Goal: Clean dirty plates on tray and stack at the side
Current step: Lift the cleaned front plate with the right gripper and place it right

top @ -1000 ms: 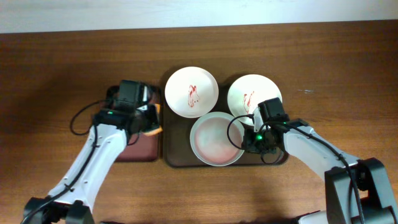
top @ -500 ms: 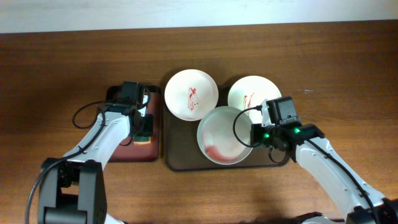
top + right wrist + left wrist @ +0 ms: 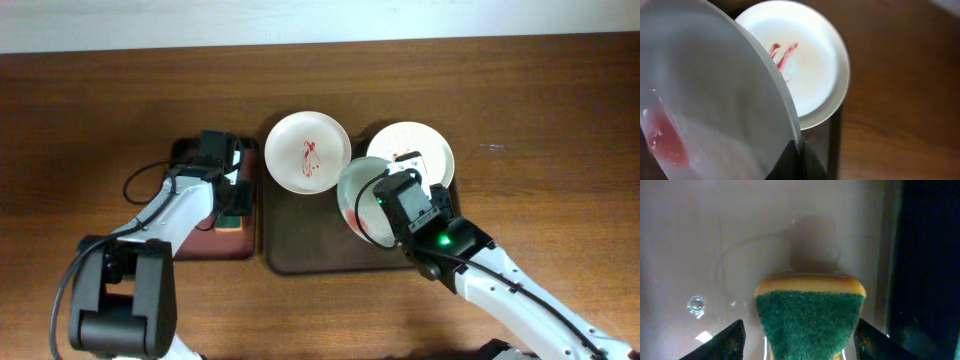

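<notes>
The pale grey-green plate hangs tilted above the dark brown tray, with my right gripper shut on its rim. In the right wrist view that plate fills the left side, a red smear low on it, and my right gripper pinches its edge. Two white plates with red marks lie on the tray's far side, one at the left and one at the right. My left gripper is open, its fingers either side of a green and yellow sponge.
The sponge lies on a smaller reddish-brown tray left of the big tray. Wet drops shine on that small tray's floor. Bare wooden table surrounds both trays.
My right gripper has closed on the grey-green plate's rim, lifted it off the tray and tipped it up. My left gripper has opened and let go of the sponge on the small tray.
</notes>
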Robot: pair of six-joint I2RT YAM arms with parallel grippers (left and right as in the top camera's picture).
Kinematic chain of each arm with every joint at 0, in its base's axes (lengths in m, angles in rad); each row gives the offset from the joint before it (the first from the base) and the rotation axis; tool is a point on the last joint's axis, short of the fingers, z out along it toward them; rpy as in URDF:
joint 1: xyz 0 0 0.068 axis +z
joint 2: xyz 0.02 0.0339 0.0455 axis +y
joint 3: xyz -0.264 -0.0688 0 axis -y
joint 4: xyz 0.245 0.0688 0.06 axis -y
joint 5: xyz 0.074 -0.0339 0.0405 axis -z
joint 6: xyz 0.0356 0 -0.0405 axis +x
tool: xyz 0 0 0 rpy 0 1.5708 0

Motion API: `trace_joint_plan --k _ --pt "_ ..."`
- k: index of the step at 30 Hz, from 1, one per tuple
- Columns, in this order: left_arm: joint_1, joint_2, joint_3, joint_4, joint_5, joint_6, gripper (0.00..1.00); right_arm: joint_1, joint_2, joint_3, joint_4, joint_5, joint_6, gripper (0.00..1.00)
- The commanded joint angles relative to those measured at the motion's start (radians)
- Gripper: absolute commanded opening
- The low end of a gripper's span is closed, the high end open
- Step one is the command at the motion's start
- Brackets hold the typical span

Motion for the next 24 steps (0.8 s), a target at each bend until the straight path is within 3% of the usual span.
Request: trace_joint_plan --k 1,6,7,8,9,11,12,13,15,16,17,24 --pt "0.002 0.054 0.009 0.003 -0.006 -0.002 0.66 0.041 -0.018 0.03 0.01 0.162 -0.024 0.04" --pt "0.002 0.055 0.009 0.022 -0.006 -0.002 0.63 0.055 -0.019 0.093 0.009 0.183 -0.026 0.04" --pt "0.002 0.055 0.009 0.034 -0.006 -0.002 0.5 0.055 -0.019 0.095 0.007 0.183 -0.026 0.04" --pt "0.002 0.055 0.009 0.045 -0.006 -0.002 0.3 0.055 -0.019 0.095 0.006 0.183 -0.026 0.04" --pt "0.002 0.055 0.009 0.06 -0.006 -0.002 0.0 0.055 -0.019 0.095 0.006 0.183 -0.026 0.04" --pt "0.002 0.055 0.01 0.09 -0.007 -0.002 0.0 0.055 -0.019 0.095 0.006 0.183 -0.026 0.04" --pt "0.002 0.055 0.011 0.093 -0.007 -0.002 0.28 0.055 -0.019 0.095 0.006 0.183 -0.026 0.04" --pt "0.002 0.055 0.012 0.092 -0.007 -0.002 0.63 0.055 -0.019 0.095 0.006 0.183 -0.026 0.04" --pt "0.002 0.055 0.012 0.065 -0.007 -0.002 0.17 0.055 -0.019 0.095 0.005 0.183 -0.026 0.04" --pt "0.002 0.055 0.013 0.016 -0.006 -0.002 0.39 0.055 -0.019 0.095 0.002 0.183 -0.026 0.04" --pt "0.002 0.055 0.013 -0.051 0.019 -0.002 0.49 0.055 -0.019 0.095 -0.003 0.183 -0.026 0.04" --pt "0.002 0.055 0.013 -0.206 0.046 -0.002 0.54 0.055 -0.019 0.095 -0.01 0.184 -0.028 0.04"
